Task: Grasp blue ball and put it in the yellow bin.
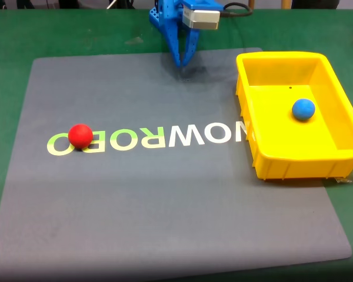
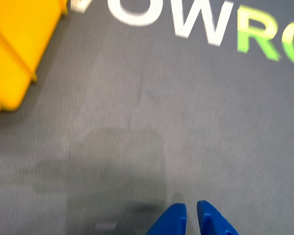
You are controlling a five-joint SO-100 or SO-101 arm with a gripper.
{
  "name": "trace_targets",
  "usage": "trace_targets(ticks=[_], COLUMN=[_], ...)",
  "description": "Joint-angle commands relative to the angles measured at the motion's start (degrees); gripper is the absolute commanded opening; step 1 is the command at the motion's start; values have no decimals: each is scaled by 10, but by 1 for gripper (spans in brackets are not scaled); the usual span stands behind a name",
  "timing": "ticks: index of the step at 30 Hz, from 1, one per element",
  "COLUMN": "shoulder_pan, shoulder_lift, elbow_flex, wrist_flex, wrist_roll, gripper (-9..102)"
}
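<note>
The blue ball (image 1: 303,109) lies inside the yellow bin (image 1: 270,164), which stands on the right side of the grey mat in the fixed view. A corner of the yellow bin (image 2: 12,54) shows at the upper left of the wrist view. My blue gripper (image 1: 182,63) points down at the mat's far edge, well left of the bin. In the wrist view its fingertips (image 2: 175,215) nearly touch, with a thin gap and nothing between them; the gripper (image 2: 191,214) is shut and empty.
A red ball (image 1: 80,136) rests on the mat's left side, over the printed lettering (image 1: 165,138). The grey mat (image 1: 165,217) lies on a green table (image 1: 6,35).
</note>
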Motion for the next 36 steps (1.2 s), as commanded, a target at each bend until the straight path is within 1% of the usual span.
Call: trace_targets(ticks=[1,5,11,16,20,23,27,36], shoulder_pan=[1,-18,-12,23,27,26,29,29], shoulder_lift=[22,98,98,98,98,98,99,99], elbow_flex=[-2,1,8,42,42,42,43,44], wrist_flex=[33,120,146,148,171,201,264,264], wrist_roll=[17,40,57,38,43,47,63,63], gripper=[0,0,0,0,0,0,0,0])
